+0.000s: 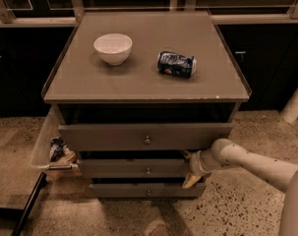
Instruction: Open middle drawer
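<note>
The middle drawer (129,168) lies low at the frame's centre. The gripper (189,168) sits at its right end, away from the brass knob (148,170), probably to pull by the panel's edge; whether it grips there I cannot tell.
</note>
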